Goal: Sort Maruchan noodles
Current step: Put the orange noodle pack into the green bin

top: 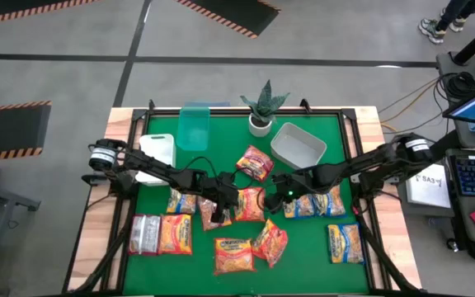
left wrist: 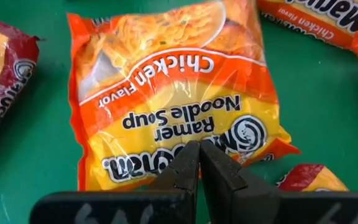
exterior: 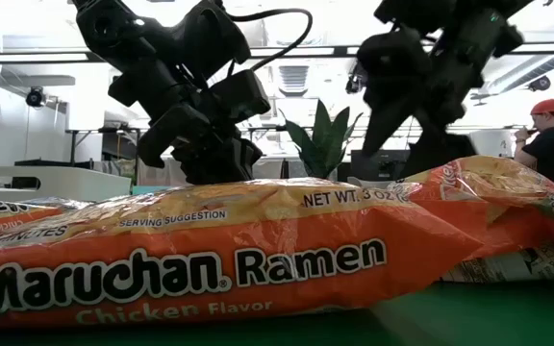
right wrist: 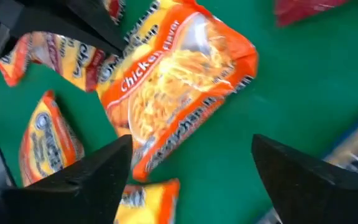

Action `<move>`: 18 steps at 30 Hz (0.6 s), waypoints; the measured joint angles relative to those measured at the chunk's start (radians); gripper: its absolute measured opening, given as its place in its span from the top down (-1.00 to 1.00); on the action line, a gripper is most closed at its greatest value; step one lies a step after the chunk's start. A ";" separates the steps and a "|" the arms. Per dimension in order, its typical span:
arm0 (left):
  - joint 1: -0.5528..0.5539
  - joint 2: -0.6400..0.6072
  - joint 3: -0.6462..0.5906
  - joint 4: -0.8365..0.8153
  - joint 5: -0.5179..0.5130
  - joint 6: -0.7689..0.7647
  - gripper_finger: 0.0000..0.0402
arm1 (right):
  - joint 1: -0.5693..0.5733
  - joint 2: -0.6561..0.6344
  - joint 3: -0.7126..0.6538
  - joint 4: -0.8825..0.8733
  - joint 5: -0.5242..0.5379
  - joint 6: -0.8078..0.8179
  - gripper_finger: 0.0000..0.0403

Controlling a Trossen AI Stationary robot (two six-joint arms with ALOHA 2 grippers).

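low view: orange packet (exterior: 210, 255) reads "Maruchan Ramen Chicken Flavor", "NET WT. 3 OZ" | left gripper (left wrist: 199, 163) pressed together over "Ramen Noodle Soup" packet (left wrist: 173, 93) | right gripper (right wrist: 191, 180) spread, bench centre

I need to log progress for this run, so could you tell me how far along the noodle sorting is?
Barely begun. The white bin looks empty, so nothing appears sorted. In hand: the left gripper, shut, sits at the edge of an orange chicken packet at the mat's centre, while the right gripper, open, hangs above it, holding nothing. Left: every packet lies loose on the green mat, including the yellow-and-blue packets.
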 joint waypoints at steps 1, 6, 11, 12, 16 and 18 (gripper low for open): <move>0.001 0.000 -0.001 -0.001 0.000 0.000 1.00 | -0.003 0.012 0.000 0.007 -0.003 0.004 -0.64; 0.001 -0.002 -0.011 0.001 0.000 -0.005 1.00 | -0.008 0.070 0.000 0.063 -0.004 0.015 -0.77; 0.001 -0.002 -0.019 -0.006 0.003 -0.008 1.00 | -0.010 0.109 0.000 0.121 -0.006 0.025 -0.79; 0.001 -0.002 -0.020 -0.006 0.003 -0.008 1.00 | -0.013 0.113 0.001 0.123 -0.007 0.027 -0.79; 0.001 -0.002 -0.027 0.004 0.003 -0.018 1.00 | -0.016 0.135 0.000 0.166 -0.006 0.031 -0.79; 0.001 -0.002 -0.029 0.009 0.003 -0.023 1.00 | -0.015 0.145 0.000 0.209 -0.006 0.032 -0.79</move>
